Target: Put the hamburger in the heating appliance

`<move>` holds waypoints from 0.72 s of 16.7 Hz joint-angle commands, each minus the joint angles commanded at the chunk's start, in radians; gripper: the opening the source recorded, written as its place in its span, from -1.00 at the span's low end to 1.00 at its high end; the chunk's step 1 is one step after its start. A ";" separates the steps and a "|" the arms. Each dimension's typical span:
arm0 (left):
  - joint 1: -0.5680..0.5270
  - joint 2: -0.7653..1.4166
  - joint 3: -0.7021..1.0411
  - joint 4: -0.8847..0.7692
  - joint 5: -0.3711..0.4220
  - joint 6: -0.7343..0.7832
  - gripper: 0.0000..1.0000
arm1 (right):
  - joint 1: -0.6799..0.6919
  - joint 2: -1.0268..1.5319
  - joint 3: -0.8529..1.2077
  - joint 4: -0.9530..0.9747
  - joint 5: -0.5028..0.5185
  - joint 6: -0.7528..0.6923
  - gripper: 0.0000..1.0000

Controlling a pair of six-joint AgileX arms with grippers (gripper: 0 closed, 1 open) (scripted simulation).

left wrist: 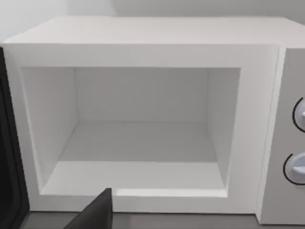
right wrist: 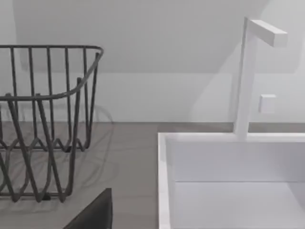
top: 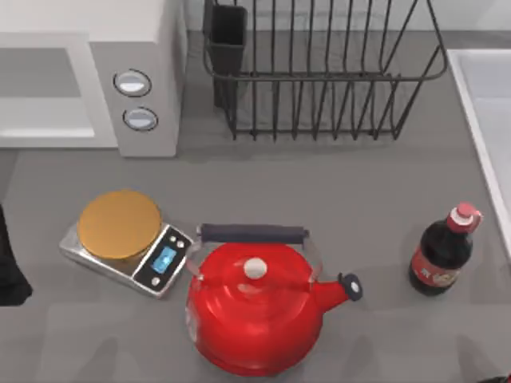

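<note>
The heating appliance (top: 136, 72) is a white and light-grey microwave at the table's back left, with two round dials (top: 132, 82) on its right panel. Its black door (left wrist: 8, 157) stands swung open at the side. In the left wrist view the white cavity (left wrist: 143, 143) is open and bare. The hamburger is out of view. A dark part of my left gripper (left wrist: 95, 217) sits low in front of the microwave's opening. A dark part of my right gripper (right wrist: 95, 214) hangs over the grey table near the sink.
A scale with a golden plate (top: 120, 223) and a red kettle (top: 255, 307) stand at the front. A dark cola bottle (top: 443, 251) is at the right. A black wire rack (top: 319, 72) sits at the back, a white sink (right wrist: 228, 181) on the right. A dark shape (top: 9, 271) marks the left edge.
</note>
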 joint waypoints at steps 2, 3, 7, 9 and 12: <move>0.000 0.000 0.000 0.000 0.000 0.000 1.00 | 0.000 0.000 0.000 0.000 0.000 0.000 1.00; 0.005 0.009 0.009 -0.004 -0.004 0.010 1.00 | 0.000 0.000 0.000 0.000 0.000 0.000 1.00; 0.033 0.146 0.117 -0.078 -0.016 0.150 1.00 | 0.000 0.000 0.000 0.000 0.000 0.000 1.00; 0.039 0.269 0.201 -0.146 -0.008 0.266 1.00 | 0.000 0.000 0.000 0.000 0.000 0.000 1.00; 0.040 0.499 0.355 -0.273 0.014 0.475 1.00 | 0.000 0.000 0.000 0.000 0.000 0.000 1.00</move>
